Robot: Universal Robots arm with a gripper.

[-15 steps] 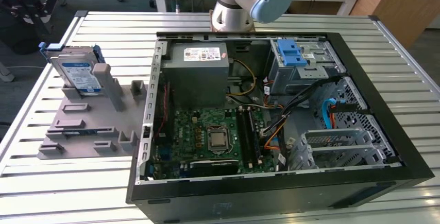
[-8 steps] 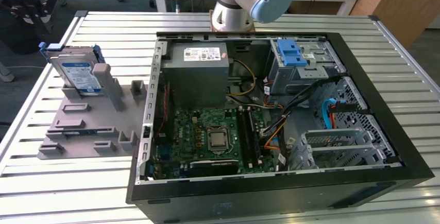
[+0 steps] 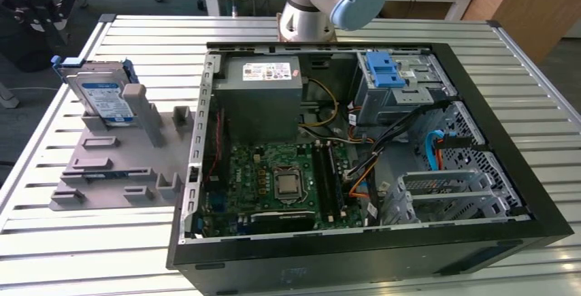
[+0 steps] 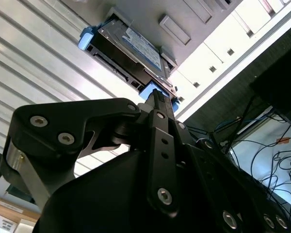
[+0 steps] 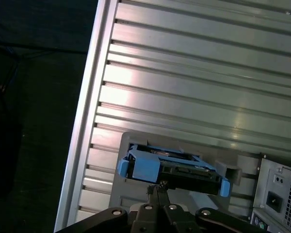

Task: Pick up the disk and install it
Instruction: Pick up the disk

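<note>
While its jaws sit pressed together on nothing, the gripper (image 5: 157,187) points at the near edge of the disk (image 5: 177,171), close but apart. The disk stands on edge in the grey holder (image 3: 100,187) on the slatted table (image 3: 163,30), at the exterior view's left of the open computer case (image 3: 363,255). Here's the worry: closing in with the jaws like that would ram the blue rail (image 5: 138,167) instead of straddling the drive, likely knocking it askew in its slot.

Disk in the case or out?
Out: the disk stands on edge in the grey holder, beside the open case.
</note>
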